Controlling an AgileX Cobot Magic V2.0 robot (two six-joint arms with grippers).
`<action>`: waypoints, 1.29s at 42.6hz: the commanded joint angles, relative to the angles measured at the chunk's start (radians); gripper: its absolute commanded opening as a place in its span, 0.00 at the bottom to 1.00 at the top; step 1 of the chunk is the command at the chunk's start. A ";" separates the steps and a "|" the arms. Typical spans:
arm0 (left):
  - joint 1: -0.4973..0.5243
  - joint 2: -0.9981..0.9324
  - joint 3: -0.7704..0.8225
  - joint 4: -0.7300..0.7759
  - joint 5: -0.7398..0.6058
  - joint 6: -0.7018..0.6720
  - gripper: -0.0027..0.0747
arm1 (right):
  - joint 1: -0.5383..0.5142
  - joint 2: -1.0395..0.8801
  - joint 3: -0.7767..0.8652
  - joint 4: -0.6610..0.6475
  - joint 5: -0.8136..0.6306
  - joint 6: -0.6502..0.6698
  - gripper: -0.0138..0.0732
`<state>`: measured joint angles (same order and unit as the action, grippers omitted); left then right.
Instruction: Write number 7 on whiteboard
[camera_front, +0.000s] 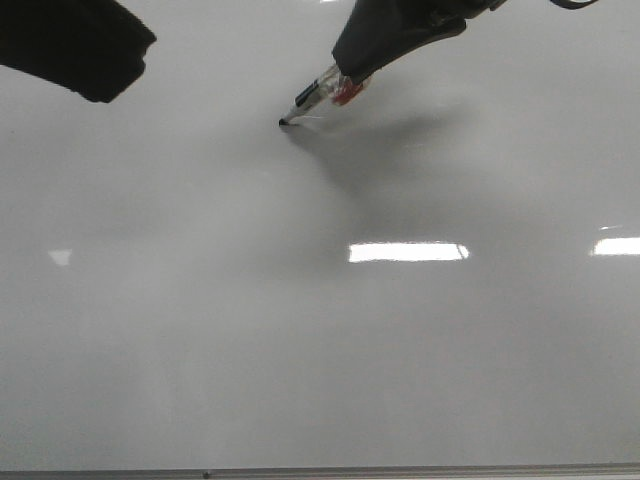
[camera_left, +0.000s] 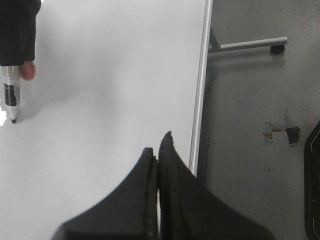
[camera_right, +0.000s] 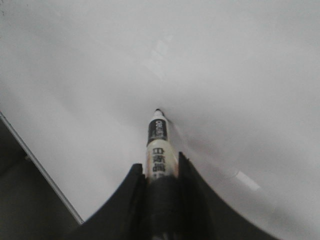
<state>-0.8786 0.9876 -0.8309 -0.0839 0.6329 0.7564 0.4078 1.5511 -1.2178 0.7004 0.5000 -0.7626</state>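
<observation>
The whiteboard (camera_front: 300, 350) is glossy pale grey-white and fills the front view. No number 7 and no black stroke shows on it. My right gripper (camera_front: 350, 80) reaches in from the top and is shut on a white marker (camera_front: 318, 98) with a black band. The marker slants down to the left, and its black tip rests on the board. The right wrist view shows the marker (camera_right: 159, 145) clamped between the jaws of the right gripper (camera_right: 161, 167). My left gripper (camera_front: 110, 75) hangs at the top left, shut and empty, near the board's edge in the left wrist view (camera_left: 157, 147).
A thin metal strip (camera_front: 320, 470) runs along the board's near edge. Bright rectangular light reflections (camera_front: 407, 252) lie on the board. Past the board's side edge (camera_left: 201, 90) is grey floor with a stand leg and caster (camera_left: 250, 45).
</observation>
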 joint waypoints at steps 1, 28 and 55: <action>-0.009 -0.015 -0.037 -0.015 -0.063 -0.001 0.01 | -0.013 -0.036 -0.034 0.022 -0.053 -0.004 0.09; -0.009 -0.015 -0.037 -0.015 -0.068 -0.001 0.01 | -0.220 -0.121 0.038 -0.011 0.033 -0.002 0.09; -0.009 -0.015 -0.037 -0.015 -0.078 -0.001 0.01 | -0.081 -0.006 0.106 -0.038 0.063 -0.002 0.09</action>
<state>-0.8786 0.9876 -0.8309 -0.0839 0.6263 0.7564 0.3091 1.5497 -1.0960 0.6596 0.6277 -0.7626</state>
